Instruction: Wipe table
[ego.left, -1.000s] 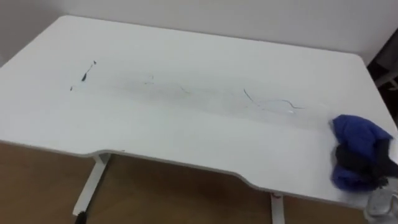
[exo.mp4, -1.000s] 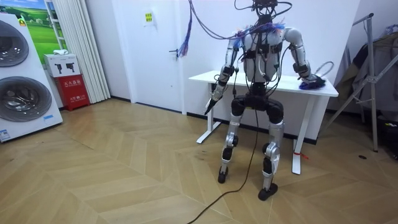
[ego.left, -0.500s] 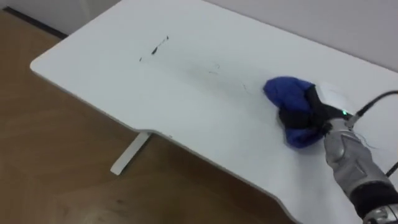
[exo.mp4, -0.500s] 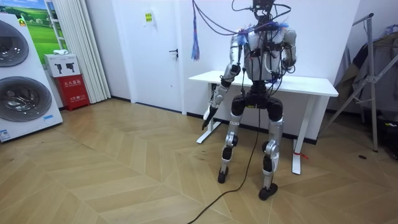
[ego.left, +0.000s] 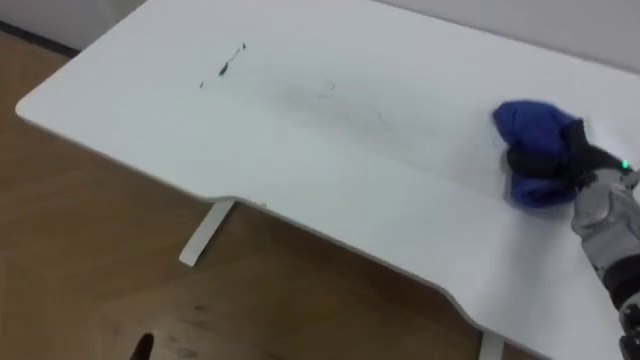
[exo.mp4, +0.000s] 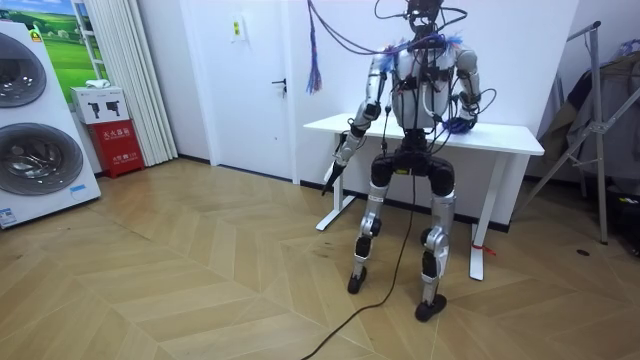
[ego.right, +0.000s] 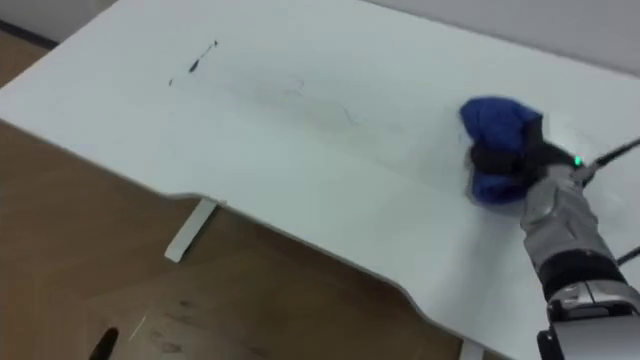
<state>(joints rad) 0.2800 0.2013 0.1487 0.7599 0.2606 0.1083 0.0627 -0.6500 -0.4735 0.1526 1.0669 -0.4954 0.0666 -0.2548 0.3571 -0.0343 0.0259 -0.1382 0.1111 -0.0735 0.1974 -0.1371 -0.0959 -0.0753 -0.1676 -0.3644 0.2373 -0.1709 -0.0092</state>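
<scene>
My right robot hand (ego.left: 578, 168) is closed round a bunched blue cloth (ego.left: 528, 125) and presses it on the white counter (ego.left: 330, 190) at about 3 o'clock of the top, about a third of the way in from the right-hand end. My left robot hand (exo.mp4: 340, 158) hangs by my side below the counter's edge as I stand at its front; it is open. I judge the job as partly done at best. The surface around the cloth and along the front edge looks clean, but a short dark mark (ego.left: 224, 63) is still there at about 10 o'clock, well apart from the cloth, and some faint scribbles (ego.left: 327, 90) run across the middle toward 12 o'clock, between that mark and the cloth. So the centre and the whole left-hand part are left to wipe, and the dark mark looks like the heaviest bit. As for writing, the marks on the counter are only strokes and form no letters that I can make out. In the room view a small yellow notice (exo.mp4: 238, 27) hangs by the door (exo.mp4: 262, 80) and a red box (exo.mp4: 117, 135) on the floor carries a label, but both are too small to read.
</scene>
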